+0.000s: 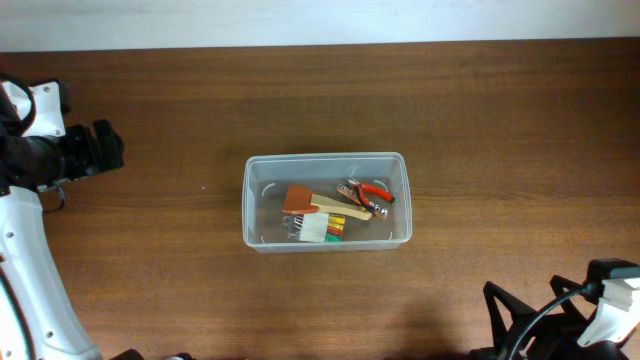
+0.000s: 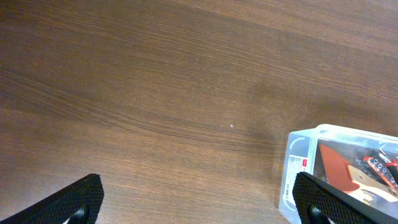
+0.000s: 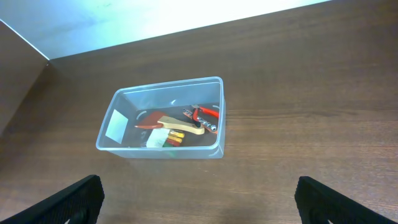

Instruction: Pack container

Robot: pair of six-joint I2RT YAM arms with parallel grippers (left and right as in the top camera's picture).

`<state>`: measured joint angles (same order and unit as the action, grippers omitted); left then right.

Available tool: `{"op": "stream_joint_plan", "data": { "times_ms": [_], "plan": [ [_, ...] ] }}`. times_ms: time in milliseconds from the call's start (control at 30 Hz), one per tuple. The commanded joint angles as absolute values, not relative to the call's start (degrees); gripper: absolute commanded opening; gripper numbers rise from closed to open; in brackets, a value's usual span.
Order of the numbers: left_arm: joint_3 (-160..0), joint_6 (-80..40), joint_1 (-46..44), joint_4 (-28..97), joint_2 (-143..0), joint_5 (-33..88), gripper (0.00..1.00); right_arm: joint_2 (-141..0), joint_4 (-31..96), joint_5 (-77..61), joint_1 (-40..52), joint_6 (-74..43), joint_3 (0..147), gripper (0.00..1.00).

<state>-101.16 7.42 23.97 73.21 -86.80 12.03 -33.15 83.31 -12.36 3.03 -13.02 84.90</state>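
Note:
The container point(image 1: 252, 200), a clear plastic bin, stands mid-table. Inside lie red-handled pliers point(image 1: 372, 192), a brown-bladed scraper with a pale handle point(image 1: 305, 201) and a small white and coloured pack point(image 1: 322, 229). The container also shows in the right wrist view point(image 3: 211, 144) and at the right edge of the left wrist view point(image 2: 297, 155). My left gripper point(image 1: 100, 147) is open and empty at the far left, well away from the container. My right gripper point(image 1: 530, 320) is open and empty at the front right edge. Both show spread fingers in their wrist views point(image 2: 199, 202) point(image 3: 199, 199).
The dark wooden table point(image 1: 480, 110) ends at a pale wall along the back. The left arm's white body point(image 1: 30, 270) stands at the left edge.

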Motion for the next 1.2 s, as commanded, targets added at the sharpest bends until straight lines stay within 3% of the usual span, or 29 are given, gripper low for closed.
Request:
{"op": "stream_joint_plan", "data": {
  "times_ms": [0,400,733,1167],
  "plan": [
    [-102.32,6.92,24.16,73.14,-86.89,12.67,0.99,-33.19,83.05,-11.22,2.50,-12.29,84.58,0.99],
    [-102.32,6.92,24.16,73.14,-86.89,12.67,0.99,-26.79,78.28,-9.87,-1.98,-10.79,77.78,0.99],
    [-102.32,6.92,24.16,73.14,-86.89,12.67,0.99,-8.25,46.30,-9.87,-4.67,-5.32,48.58,0.99],
    [-102.32,6.92,24.16,73.14,-86.89,12.67,0.99,-1.67,9.72,-9.93,-6.46,-5.34,21.32,0.99]
  ]
}}
